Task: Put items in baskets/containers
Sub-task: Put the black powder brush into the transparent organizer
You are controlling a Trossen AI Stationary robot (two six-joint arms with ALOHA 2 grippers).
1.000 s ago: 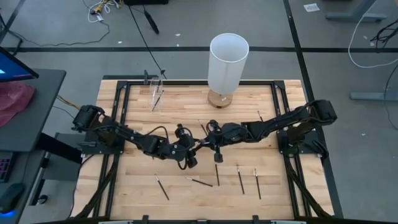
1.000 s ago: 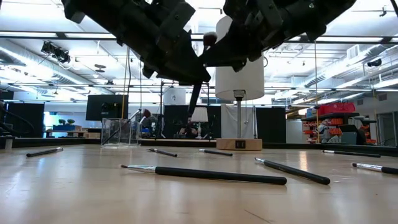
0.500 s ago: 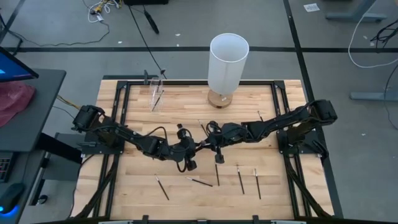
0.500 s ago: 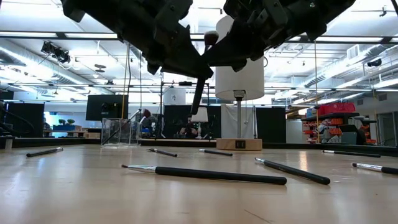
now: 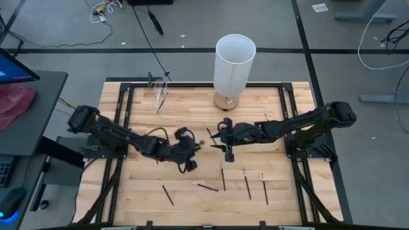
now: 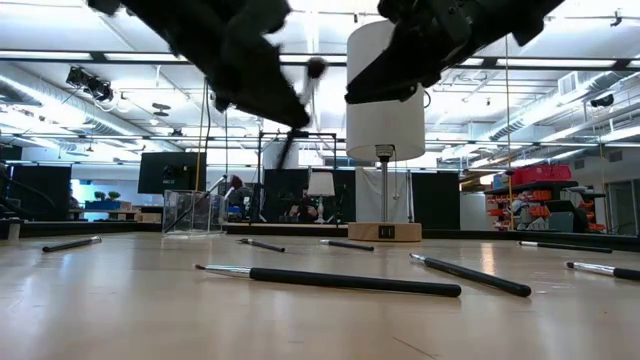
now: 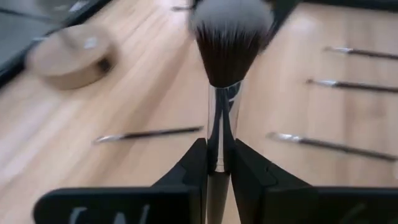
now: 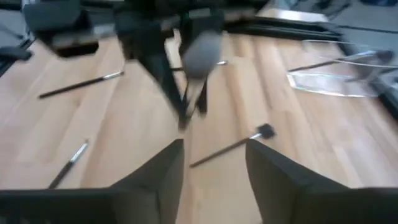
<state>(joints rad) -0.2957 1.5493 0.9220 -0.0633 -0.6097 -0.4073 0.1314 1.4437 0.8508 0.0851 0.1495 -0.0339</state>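
Mid-table, above the wood: the left gripper [image 7: 217,168] is clenched on a brush [image 7: 227,68], fingers [image 7: 189,171] pinching the shiny ferrule from both sides, bristle tuft fanned out well beyond the fingertips. In the high view the left gripper [image 5: 185,150] sits at table centre, w/ the right gripper [image 5: 228,142] near it, a small gap between them. The right gripper [image 8: 208,168] is released, nothing between its spread fingers [image 8: 158,174]; the held brush [image 8: 199,59] and the left arm's fingers show blurred straight ahead of it.

Low view: both grippers hang well clear of the table top, open air under them. The left gripper [image 6: 285,110] carries the brush [image 6: 310,80] tilted, tuft uppermost; the right gripper [image 6: 375,85] is just beside it.

Loose brushes lie flat on the table [image 5: 128,185]: one [image 5: 167,191] near the front edge, on the left arm's side; one [image 5: 204,186] past the left fingertips toward the front; three more [image 5: 246,184] side by side below the right gripper, approx. parallel. Another brush [image 8: 233,144] lies just ahead of the right fingers, tuft end away from them.

The clear cup [image 5: 160,96] stands at the far edge, left-arm side, well apart from both grippers, one brush standing in it. A white lamp [image 5: 233,64] on a round wooden base stands at the far edge, mid-table. Bare wood lies between the left gripper and the cup.
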